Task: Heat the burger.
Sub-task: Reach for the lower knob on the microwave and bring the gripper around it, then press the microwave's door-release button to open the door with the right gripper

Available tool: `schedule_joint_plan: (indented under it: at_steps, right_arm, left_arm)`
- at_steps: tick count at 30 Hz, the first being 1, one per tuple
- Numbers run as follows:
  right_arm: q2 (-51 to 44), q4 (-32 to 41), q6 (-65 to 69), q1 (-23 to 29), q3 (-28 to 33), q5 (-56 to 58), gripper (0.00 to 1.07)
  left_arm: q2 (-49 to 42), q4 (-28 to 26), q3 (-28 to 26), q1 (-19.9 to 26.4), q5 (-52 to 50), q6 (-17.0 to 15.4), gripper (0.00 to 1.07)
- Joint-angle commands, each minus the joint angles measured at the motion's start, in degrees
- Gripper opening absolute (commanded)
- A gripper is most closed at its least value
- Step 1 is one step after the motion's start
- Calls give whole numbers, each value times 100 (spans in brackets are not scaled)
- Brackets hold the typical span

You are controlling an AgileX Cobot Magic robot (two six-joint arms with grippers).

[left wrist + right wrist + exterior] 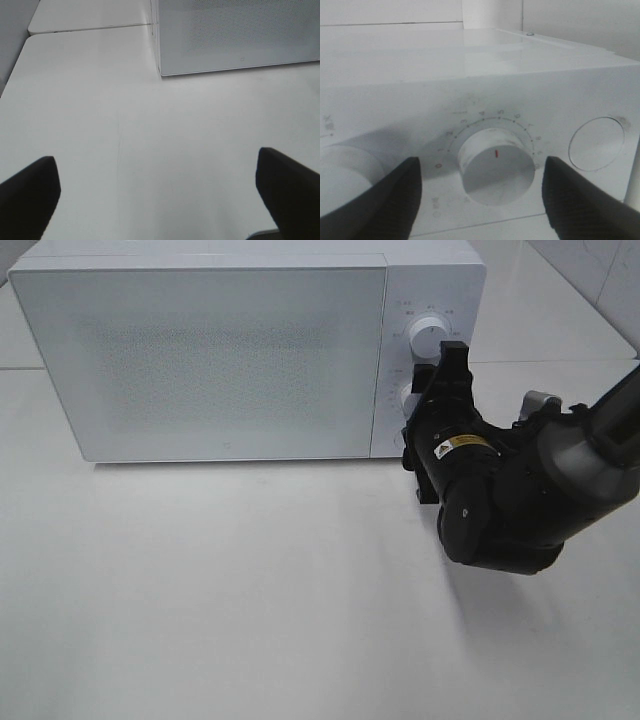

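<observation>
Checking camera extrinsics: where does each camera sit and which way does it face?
Exterior high: mounted high, looks down on table and microwave, door closed; right arm and right hand show at the panel.
Left wrist: on left arm, faces across the table to a microwave corner; tips of the left hand show, wide apart.
Right wrist: on right arm, faces the lower knob up close, between the hand's fingers.
Shared: all see the microwave; exterior and right wrist share that knob.

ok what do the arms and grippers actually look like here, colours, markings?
Right arm: black tubular link running into a bulky glossy black wrist housing, with a yellow-and-white warning sticker and a silver fitting. Right fingers: black, finely woven texture. Left fingers: plain matte black, blunt tips.
</observation>
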Motion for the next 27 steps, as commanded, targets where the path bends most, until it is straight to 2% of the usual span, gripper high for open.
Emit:
schedule_joint_plan:
  at_steps: [1, 7, 12, 17, 23, 27]
  right_arm:
    - [-212, -401, -355, 11, 223, -504, 72]
    - [-498, -791, -705, 11, 521, 92, 72]
    - [-894, -1157, -1495, 0, 728, 974, 72]
    - [-1455, -1238, -3054, 0, 745, 2412, 72]
    - [-1839, -1220, -4446, -17, 733, 3421, 72]
    - [-2114, -1438, -5644, -315, 602, 4727, 72]
  left_arm:
    - [-97, -46, 11, 23, -11, -29, 101]
    - [-97, -46, 11, 23, -11, -29, 101]
    - [-97, -46, 11, 23, -11, -29, 101]
    - [-97, -46, 11, 23, -11, -29, 101]
    - [-97, -46, 11, 23, -11, -29, 101]
    - [-97, -46, 11, 23, -11, -29, 101]
